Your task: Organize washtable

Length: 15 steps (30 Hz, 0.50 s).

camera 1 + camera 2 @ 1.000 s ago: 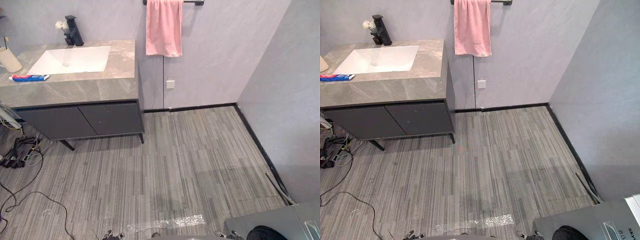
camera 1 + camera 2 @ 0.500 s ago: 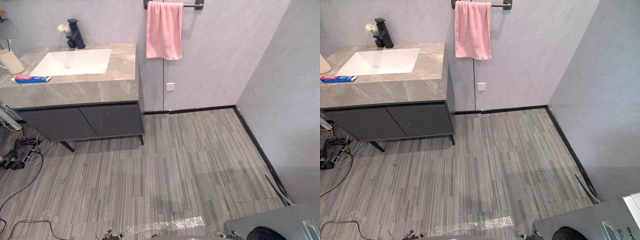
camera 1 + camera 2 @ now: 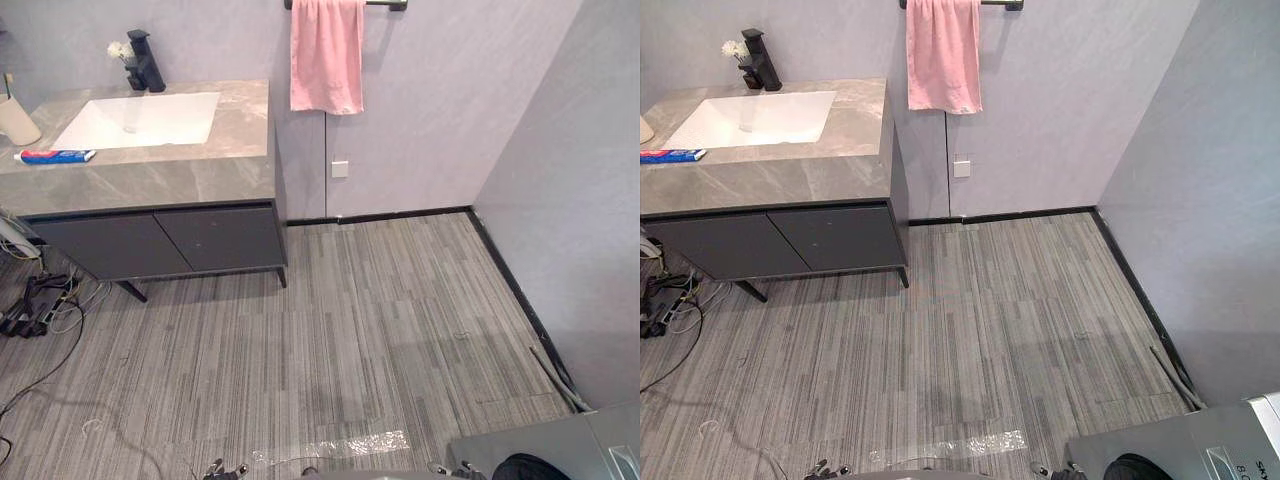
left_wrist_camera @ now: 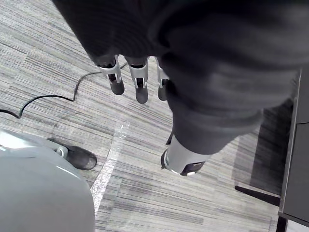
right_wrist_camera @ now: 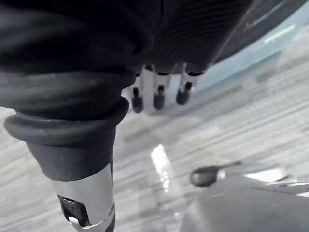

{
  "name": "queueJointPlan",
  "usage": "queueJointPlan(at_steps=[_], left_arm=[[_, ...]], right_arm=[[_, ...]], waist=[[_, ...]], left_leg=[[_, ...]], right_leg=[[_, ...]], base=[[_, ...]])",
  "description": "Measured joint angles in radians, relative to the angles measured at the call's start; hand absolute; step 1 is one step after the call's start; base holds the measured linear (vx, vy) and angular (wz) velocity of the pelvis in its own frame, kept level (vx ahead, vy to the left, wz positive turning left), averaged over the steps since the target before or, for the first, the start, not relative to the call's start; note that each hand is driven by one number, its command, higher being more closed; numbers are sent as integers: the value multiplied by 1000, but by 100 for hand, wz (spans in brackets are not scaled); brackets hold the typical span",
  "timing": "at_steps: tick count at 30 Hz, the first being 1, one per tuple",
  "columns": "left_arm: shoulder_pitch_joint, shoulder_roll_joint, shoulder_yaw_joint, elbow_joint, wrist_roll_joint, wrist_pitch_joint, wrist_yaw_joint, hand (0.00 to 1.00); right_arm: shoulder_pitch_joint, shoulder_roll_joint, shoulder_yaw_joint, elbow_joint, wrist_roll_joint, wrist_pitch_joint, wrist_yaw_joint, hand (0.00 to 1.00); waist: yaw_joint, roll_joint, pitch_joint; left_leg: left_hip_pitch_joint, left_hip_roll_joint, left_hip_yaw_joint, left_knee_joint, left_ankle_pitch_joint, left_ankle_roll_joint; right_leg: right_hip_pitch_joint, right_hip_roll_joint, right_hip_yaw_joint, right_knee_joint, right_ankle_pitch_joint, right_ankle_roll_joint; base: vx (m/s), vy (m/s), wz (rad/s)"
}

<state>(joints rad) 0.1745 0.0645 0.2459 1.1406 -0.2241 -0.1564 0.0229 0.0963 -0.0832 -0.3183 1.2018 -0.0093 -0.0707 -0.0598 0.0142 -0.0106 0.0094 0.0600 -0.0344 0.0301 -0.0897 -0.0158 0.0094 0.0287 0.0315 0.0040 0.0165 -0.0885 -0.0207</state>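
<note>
1. Judged not yet begun: seen from well apart from the sink (image 3: pixel 140 118), across open floor (image 3: pixel 350 330).
2. Left of the sink on the tabletop (image 3: pixel 170 182): a toothpaste tube (image 3: pixel 55 156) lying flat, and further left a cup (image 3: pixel 18 120) at the edge with something thin standing in it.
3. Behind the sink: a black tap (image 3: pixel 145 62) with a small white flower (image 3: pixel 120 49) beside it. Right of the sink, on the wall: a pink towel (image 3: pixel 326 55).
4. Left hand (image 4: pixel 140 87): hanging with fingers straight, holding nothing. Right hand (image 5: pixel 159 94): likewise relaxed and empty.
5. Probably left to do: walk up to the sink, then put the tube and cup in order.
6. Print on the tube: too small to read.
</note>
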Motion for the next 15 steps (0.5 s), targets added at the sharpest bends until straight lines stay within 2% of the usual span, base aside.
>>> queueJointPlan(at_steps=[2, 3, 4, 5, 6, 7, 8, 9, 11, 12, 13, 15], left_arm=[[0, -1, 4, 0, 0, 0, 0, 0], [-1, -3, 50, -8, -1, 0, 0, 0], [3, -6, 80, -11, -2, 0, 0, 0], [2, -20, 150, -13, -3, 1, 3, 0], [-2, -26, 195, -18, -10, 2, 4, 0], [-7, -26, 200, -38, -11, 4, 4, 0], [-9, -33, 203, -71, -17, 5, 2, 0], [-3, -44, 208, -93, -24, 5, 3, 0], [1, -47, 206, -97, -23, 6, 4, 0], [1, -53, 206, -98, -23, 6, 4, 0], [5, -67, 207, -98, -23, 6, 4, 0], [4, -84, 207, -99, -22, 6, 4, 0]], right_arm=[[-1, 0, 0, 0, 0, 0, 0, 0], [-15, 8, 1, -1, 0, -1, 0, 0], [-18, 14, 2, -3, 0, -1, 0, 0], [-15, 18, 11, -17, 1, -2, 0, 0], [-6, 23, 37, -41, 4, -3, -1, 0], [0, 29, 50, -45, 4, -5, -1, 0], [8, 26, 60, -46, 4, -6, -2, 0], [17, 19, 82, -50, 7, -7, -3, 0], [16, 16, 91, -60, 7, -5, -3, 0], [16, 13, 91, -66, 7, -5, -3, 0], [14, 9, 91, -80, 7, 1, -2, 0], [8, -1, 88, -98, 7, 3, -1, 0]], waist=[[0, 0, 2], [3, -11, 39], [6, -10, 55], [13, -21, 57], [20, -24, 64], [24, -28, 68], [35, -29, 72], [58, -34, 78], [57, -30, 80], [58, -27, 80], [65, -20, 79], [85, -10, 74]], left_leg=[[4, 8, 8, 6, -8, -13], [-5, 18, 37, 96, -63, -32], [-25, 24, 50, 169, -102, -39], [-93, 57, 83, 347, -185, -55], [-187, 97, 117, 572, -223, -73], [-248, 116, 117, 694, -214, -57], [-324, 143, 112, 845, -177, -6], [-417, 177, 107, 1024, -131, 13], [-458, 174, 94, 1043, -136, 1], [-467, 171, 91, 1025, -149, -21], [-469, 163, 86, 951, -175, -62], [-465, 138, 64, 784, -180, -70]], right_leg=[[1, 4, 2, 11, -3, 0], [1, 9, 6, 78, -34, -7], [-2, 10, 13, 111, -52, -16], [-20, 28, 25, 182, -89, -33], [-53, 44, 26, 241, -138, -55], [-61, 52, 24, 265, -150, -64], [-69, 64, 26, 295, -164, -74], [-67, 76, 40, 338, -188, -101], [-67, 76, 55, 350, -202, -99], [-70, 76, 66, 349, -203, -99], [-79, 74, 99, 349, -203, -99], [-92, 74, 150, 347, -207, -91]], base=[[-3, -9, -12], [-20, -33, -30], [-64, -83, -51], [-139, -123, -42], [-153, -131, -29], [-145, -132, -15], [-64, -96, -30], [-24, -79, -36], [49, -14, -23], [117, 55, -38], [200, 112, -66], [240, 154, -79]])
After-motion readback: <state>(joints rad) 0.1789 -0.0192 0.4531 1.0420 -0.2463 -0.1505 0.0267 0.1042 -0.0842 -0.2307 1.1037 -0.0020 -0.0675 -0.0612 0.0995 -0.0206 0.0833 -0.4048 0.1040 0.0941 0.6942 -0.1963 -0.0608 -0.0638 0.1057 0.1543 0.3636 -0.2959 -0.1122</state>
